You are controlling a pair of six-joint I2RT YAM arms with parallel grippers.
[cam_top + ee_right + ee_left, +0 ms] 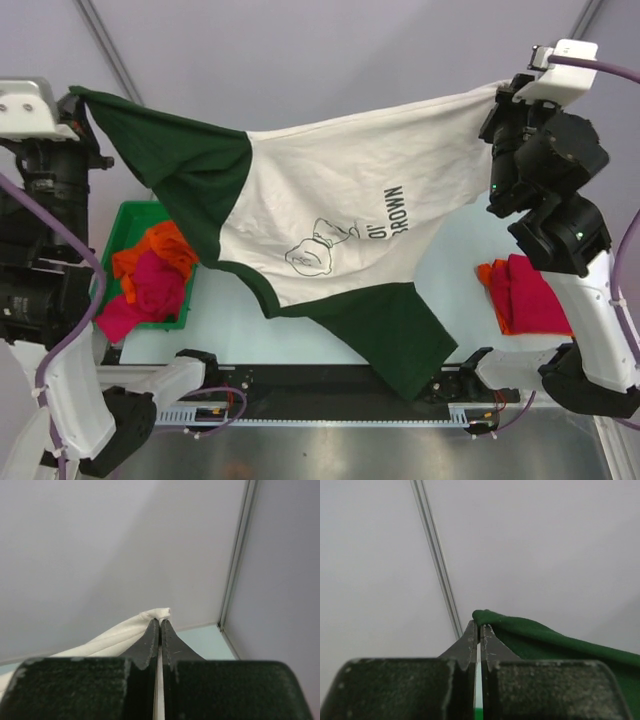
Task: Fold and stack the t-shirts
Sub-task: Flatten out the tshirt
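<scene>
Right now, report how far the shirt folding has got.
Apparently done: a crimson-over-orange pile lies on the right of the table, seemingly folded. In hand: the cream t-shirt hangs stretched in the air, unfolded, with the left end effector shut on its green sleeve and the right end effector shut on a cream edge. Left: orange and magenta shirts crumpled in the green bin.

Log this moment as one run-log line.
cream t-shirt: stretched aloft between pincers | left pincer: shut on its green sleeve | right pincer: shut on its cream edge
</scene>
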